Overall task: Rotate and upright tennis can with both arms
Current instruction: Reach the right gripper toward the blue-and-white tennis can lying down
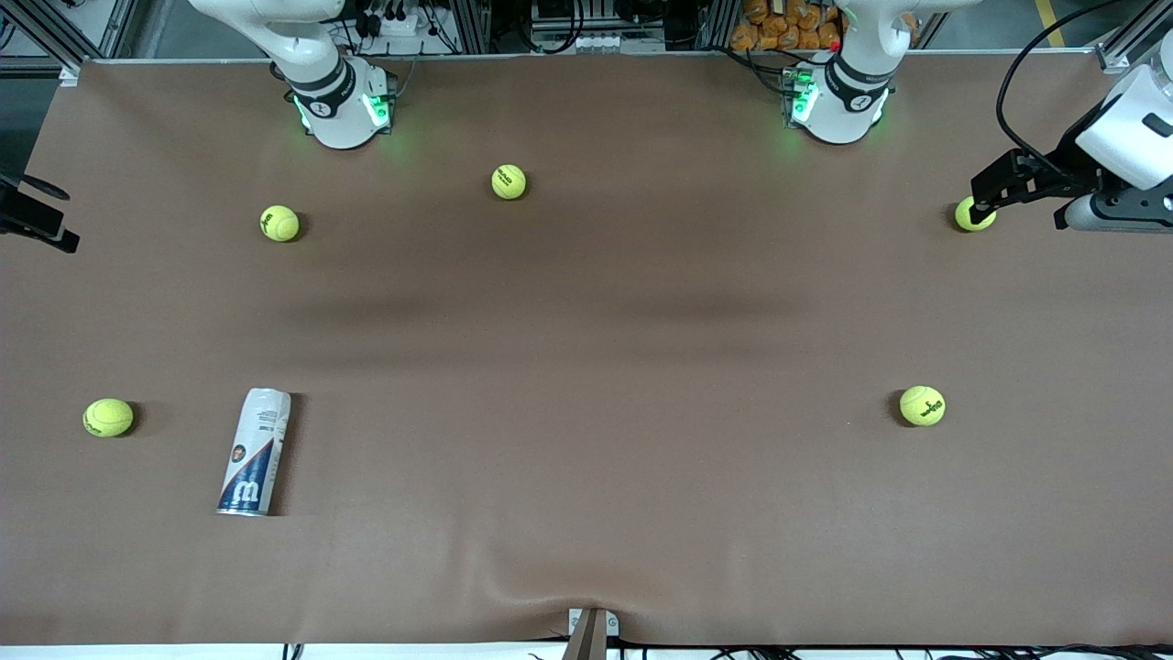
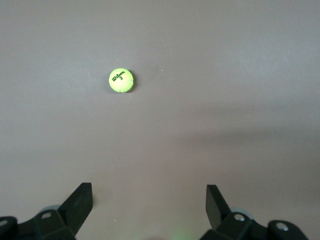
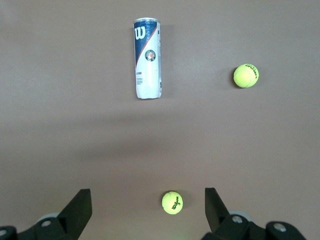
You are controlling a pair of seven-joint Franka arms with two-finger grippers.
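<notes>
**One can flat on the table**

One tennis can lies on its side on the brown table, its long axis running toward the front camera, silvery rim nearest it. A tennis ball sits beside the can. Left gripper and right gripper hover high, jaws apart, empty.

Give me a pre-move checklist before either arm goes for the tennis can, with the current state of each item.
1. Tennis can in view, lying on its side, not yet upright: ok.
2. Nothing touching the can; nearest tennis ball lies apart, toward the right arm's end of the table: ok.
3. Right tool open and empty, the can in its camera's view: ok.
4. Left tool open and empty, over bare table: ok.
5. Left arm's camera sees only one ball, not the can: not ok.
</notes>
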